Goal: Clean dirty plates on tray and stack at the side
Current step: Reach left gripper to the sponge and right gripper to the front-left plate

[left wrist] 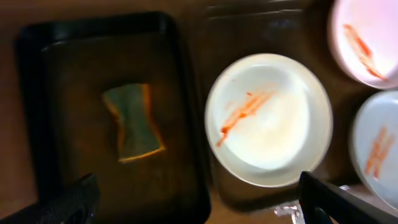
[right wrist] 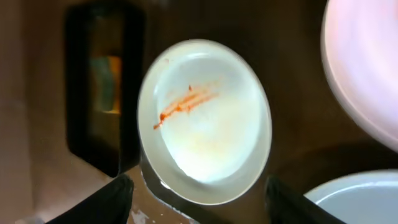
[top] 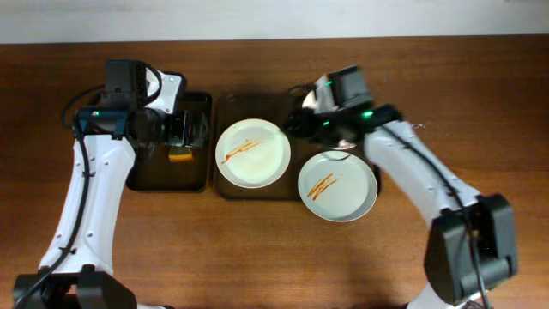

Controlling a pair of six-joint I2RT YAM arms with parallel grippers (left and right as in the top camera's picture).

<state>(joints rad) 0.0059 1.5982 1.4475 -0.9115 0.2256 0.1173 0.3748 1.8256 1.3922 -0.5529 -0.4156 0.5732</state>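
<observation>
The dark brown tray [top: 225, 105] holds a sauce-streaked plate [top: 252, 153] on its left half. This plate also shows in the left wrist view [left wrist: 268, 119] and the right wrist view [right wrist: 205, 124]. A second streaked plate [top: 337, 185] lies at the tray's right front corner, partly off it. A third streaked plate [left wrist: 365, 37] is mostly hidden under my right arm in the overhead view. My right gripper [top: 296, 120] [right wrist: 199, 199] is open and empty above the tray's back. My left gripper [top: 184, 129] [left wrist: 199, 205] is open and empty above the black tray.
A smaller black tray [top: 154, 176] [left wrist: 37, 124] stands left of the brown tray. A green and orange sponge [top: 179, 155] [left wrist: 132, 121] lies in it. Bare wooden table [top: 257, 249] lies in front and to the right.
</observation>
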